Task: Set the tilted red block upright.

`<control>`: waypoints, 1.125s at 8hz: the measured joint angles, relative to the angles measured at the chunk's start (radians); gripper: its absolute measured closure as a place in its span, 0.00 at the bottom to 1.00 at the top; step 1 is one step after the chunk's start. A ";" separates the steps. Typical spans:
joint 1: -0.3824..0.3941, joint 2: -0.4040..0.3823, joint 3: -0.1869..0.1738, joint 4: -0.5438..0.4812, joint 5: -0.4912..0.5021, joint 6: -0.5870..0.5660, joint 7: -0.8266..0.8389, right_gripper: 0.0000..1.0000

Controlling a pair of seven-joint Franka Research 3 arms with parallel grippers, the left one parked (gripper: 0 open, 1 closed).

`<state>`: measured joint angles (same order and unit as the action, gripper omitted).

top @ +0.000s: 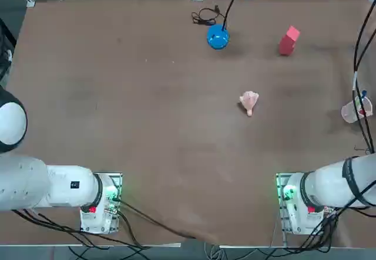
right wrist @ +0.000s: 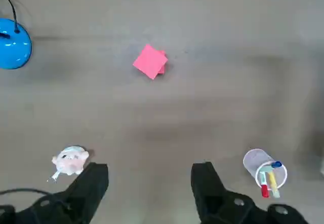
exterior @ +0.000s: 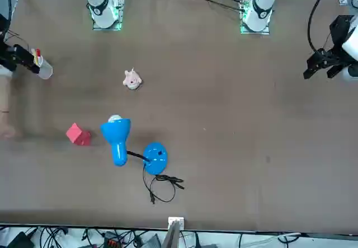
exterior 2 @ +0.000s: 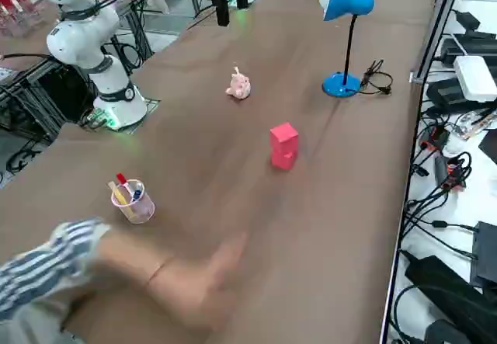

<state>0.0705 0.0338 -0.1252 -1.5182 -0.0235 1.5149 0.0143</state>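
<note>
Red block (right wrist: 150, 61) on tabletop (right wrist: 212, 107), well apart from released end effector (right wrist: 149, 181), side and front views show person's blurred hand (exterior 2: 198, 278) near cup (exterior 2: 133, 199)

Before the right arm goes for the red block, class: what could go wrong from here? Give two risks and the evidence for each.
1. A person's forearm lies across the table near the pen cup, on the robot's right side; an arm moving out could strike it.
2. The red block stands alone, far from the open right gripper, which holds nothing. A badly centred approach could knock it flat instead of righting it.
</note>
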 joint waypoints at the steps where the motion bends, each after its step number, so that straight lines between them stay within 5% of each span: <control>1: 0.000 0.000 -0.001 0.000 0.000 0.000 0.000 0.00; 6: 0.001 0.050 0.000 0.003 0.002 0.060 -0.009 0.00; 9: -0.004 0.161 -0.004 0.008 0.002 0.209 -0.237 0.00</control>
<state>0.0667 0.1944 -0.1290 -1.5100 -0.0219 1.7236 -0.2228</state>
